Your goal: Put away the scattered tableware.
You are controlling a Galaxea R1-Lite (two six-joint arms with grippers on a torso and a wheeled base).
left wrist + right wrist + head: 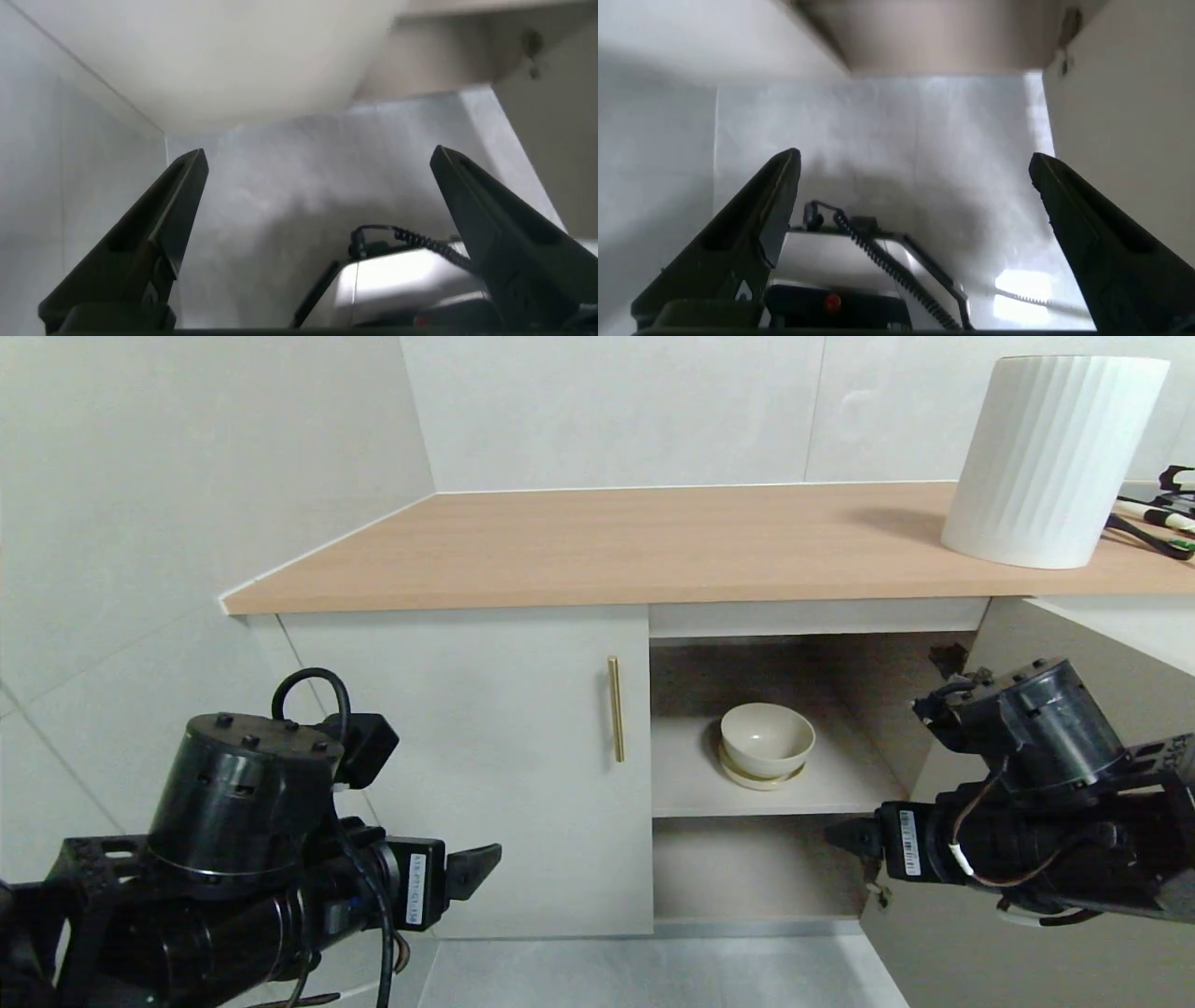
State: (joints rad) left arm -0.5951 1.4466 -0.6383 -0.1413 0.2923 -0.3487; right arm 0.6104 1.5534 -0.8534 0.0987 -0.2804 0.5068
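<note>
A cream bowl sits upright on a small plate on the middle shelf of the open cabinet compartment under the wooden counter. My left gripper hangs low in front of the closed left door, well left of the bowl. In its wrist view the left gripper is open and holds nothing. My right gripper is at the compartment's lower right, below the bowl's shelf. Its wrist view shows the right gripper open with floor tile between its fingers.
The left cabinet door has a gold handle and is closed. The right door stands swung open beside my right arm. A tall white ribbed container and some utensils are on the counter's right end. The bottom shelf is bare.
</note>
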